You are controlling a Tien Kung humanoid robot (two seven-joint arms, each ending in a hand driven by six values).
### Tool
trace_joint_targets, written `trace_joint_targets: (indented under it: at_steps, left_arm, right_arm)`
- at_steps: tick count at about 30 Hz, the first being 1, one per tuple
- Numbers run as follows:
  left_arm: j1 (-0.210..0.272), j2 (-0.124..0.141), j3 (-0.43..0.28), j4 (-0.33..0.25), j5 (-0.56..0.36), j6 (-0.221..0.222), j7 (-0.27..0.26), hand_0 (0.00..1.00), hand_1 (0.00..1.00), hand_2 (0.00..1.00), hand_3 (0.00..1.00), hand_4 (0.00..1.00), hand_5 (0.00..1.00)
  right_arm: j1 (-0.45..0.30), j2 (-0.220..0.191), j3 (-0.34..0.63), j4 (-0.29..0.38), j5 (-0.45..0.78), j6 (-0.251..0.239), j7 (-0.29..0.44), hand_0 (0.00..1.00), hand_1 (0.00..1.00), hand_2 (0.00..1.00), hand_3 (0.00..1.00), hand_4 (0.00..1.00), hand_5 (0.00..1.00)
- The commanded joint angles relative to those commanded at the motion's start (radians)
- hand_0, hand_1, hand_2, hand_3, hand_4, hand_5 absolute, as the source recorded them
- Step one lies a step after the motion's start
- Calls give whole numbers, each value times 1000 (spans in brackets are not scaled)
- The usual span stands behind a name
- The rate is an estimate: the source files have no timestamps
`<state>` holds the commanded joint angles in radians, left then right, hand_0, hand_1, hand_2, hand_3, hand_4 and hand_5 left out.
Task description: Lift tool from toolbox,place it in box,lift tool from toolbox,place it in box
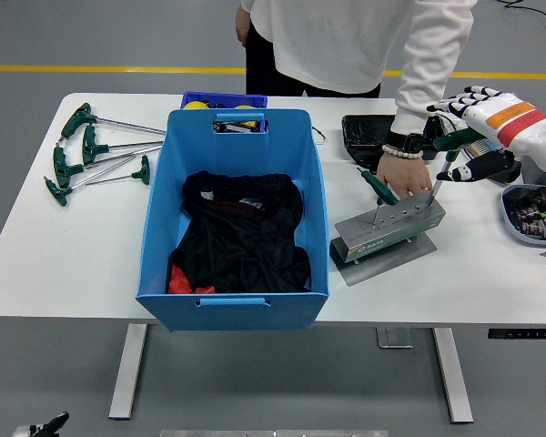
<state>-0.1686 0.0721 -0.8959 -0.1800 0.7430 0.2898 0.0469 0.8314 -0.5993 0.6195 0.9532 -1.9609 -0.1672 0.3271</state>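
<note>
A grey tool stand (393,228) sits right of the blue box (232,298). Two green T-handle tools stand in it: a short one (379,188) on the left and a tall one (459,139) on the right. My right hand (469,137) is at the tall tool's handle. Its fingers (462,96) are spread above the handle and the thumb is below, without closing on it. A person's hand (403,172) presses on the stand's far side. A sliver of my left hand (45,424) shows low at the bottom left.
Several green T-handle tools (96,155) lie on the table's left part. Black cloth (246,237) fills the blue box. A small blue bin (224,98) stands behind it. A black tray (369,132) and a bowl of small parts (532,215) sit at the right.
</note>
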Motion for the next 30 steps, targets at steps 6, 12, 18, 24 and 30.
trace_joint_targets:
  at_steps: [6,12,18,24,30]
  left_arm:
    - [-2,-1,3,0,-3,1,0,715,717,745,633,633,513]
    - [-3,-1,4,0,-4,1,1,715,717,745,633,634,512]
    - [-4,-2,2,0,-2,2,1,716,717,745,633,633,512]
    - [-4,-2,-2,0,4,2,4,717,717,745,633,633,510]
    - [-1,-3,-6,0,9,3,5,717,718,746,633,633,509]
  right_arm:
    - [37,23,-57,-51,31,-4,4,806,733,702,813,998,510]
    - [56,57,-88,-120,93,-11,10,723,636,613,740,998,514]
    - [66,71,-103,-162,116,-30,22,523,550,548,711,998,526]
    - [67,75,-111,-186,131,-40,28,398,478,457,625,998,542]
    - [61,77,-118,-196,140,-38,25,357,411,402,539,998,557]
